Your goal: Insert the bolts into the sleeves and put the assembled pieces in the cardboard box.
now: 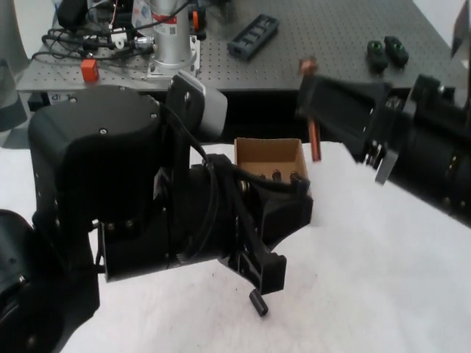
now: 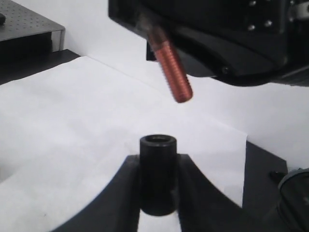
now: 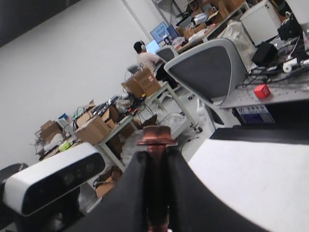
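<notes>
The left hand (image 2: pixel 158 166) pinches a small black sleeve (image 2: pixel 158 145), with one finger on each side of it. The open end of the sleeve points away from the hand. It is held over the white sheet (image 1: pixel 383 250) on the counter.

The right hand (image 3: pixel 155 159) squeezes a copper bolt (image 3: pixel 154 137) tight, just under its head. The bolt hangs with its screw end down and leans a little. Its tip is out past the open end of the sleeve, and the two do not touch.

The cardboard box (image 1: pixel 268 152) sits on the sheet behind the left hand, between the two arms. A few dark pieces (image 1: pixel 277 175) lie inside it.
</notes>
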You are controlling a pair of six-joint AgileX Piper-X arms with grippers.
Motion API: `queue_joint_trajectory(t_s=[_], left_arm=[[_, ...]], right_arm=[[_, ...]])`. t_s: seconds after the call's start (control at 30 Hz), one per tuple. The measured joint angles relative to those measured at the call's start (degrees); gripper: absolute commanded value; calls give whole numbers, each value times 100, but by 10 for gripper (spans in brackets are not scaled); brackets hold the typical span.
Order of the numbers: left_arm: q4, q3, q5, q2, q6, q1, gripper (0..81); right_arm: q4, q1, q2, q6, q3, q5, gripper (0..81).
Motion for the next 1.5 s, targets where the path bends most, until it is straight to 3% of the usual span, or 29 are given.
queue_joint_trajectory(t_s=[0.4, 1.27, 1.5], left_arm=[[-506, 0, 12, 0, -415, 0, 7], [-584, 0, 316, 0, -888, 0, 7], [-722, 0, 43, 0, -1225, -14, 7]], right_arm=[[-417, 0, 0, 75, 0, 315, 68], [-267, 7, 0, 75, 0, -279, 68], [-310, 7, 0, 75, 0, -284, 68]])
